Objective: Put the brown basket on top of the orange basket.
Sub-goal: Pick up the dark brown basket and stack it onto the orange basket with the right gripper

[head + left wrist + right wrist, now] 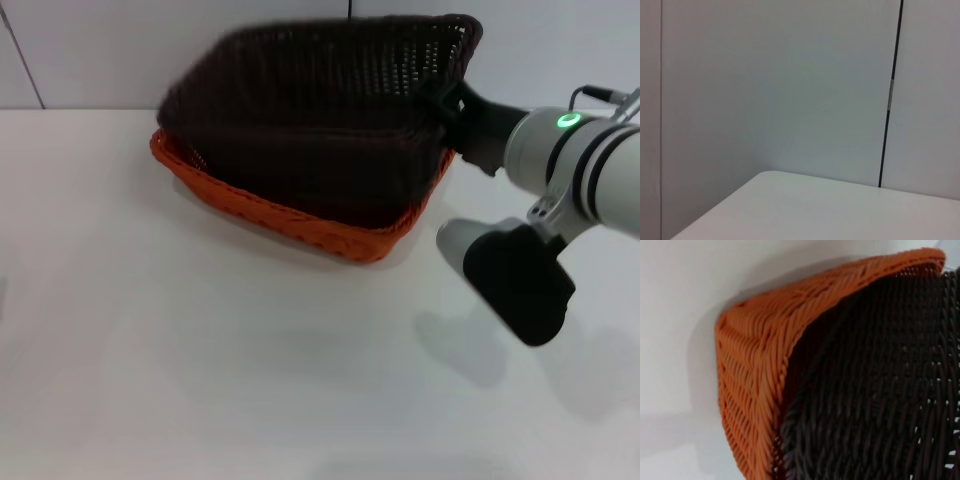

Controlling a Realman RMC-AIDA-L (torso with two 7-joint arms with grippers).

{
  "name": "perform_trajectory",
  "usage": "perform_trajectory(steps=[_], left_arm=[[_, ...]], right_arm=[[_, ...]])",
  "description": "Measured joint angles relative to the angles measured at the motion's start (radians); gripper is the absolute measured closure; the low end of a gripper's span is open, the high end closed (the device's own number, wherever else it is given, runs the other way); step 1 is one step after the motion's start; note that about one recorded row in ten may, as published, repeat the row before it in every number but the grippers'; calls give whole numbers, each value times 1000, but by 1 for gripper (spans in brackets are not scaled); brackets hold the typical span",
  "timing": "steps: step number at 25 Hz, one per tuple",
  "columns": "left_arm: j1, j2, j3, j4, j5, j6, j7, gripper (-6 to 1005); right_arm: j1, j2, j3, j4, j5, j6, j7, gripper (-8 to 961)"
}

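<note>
The brown basket (320,110) is tilted, its left end resting inside the orange basket (300,222) and its right end raised. My right gripper (447,103) is part open at the brown basket's right rim, with the arm reaching in from the right. The orange basket sits flat on the white table, its front rim and right corner showing under the brown one. The right wrist view shows the orange basket's corner (755,365) close up, with the brown basket's weave (880,390) nested against it. My left gripper is out of view.
The white table (200,380) spreads out in front of and to the left of the baskets. A pale wall stands close behind them. The left wrist view shows only a table corner (840,210) and wall panels.
</note>
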Motion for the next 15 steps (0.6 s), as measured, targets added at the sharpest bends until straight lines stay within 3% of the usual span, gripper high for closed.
perform_trajectory(steps=[9,15], left_arm=[[3,0,8,5,7,-2,-15,229],[5,0,26,8,9,0,-15,229]], right_arm=[[-72,12,-50,1,-2,-98,0,304],[-146,16,-104,90,-34,-298,0,304]])
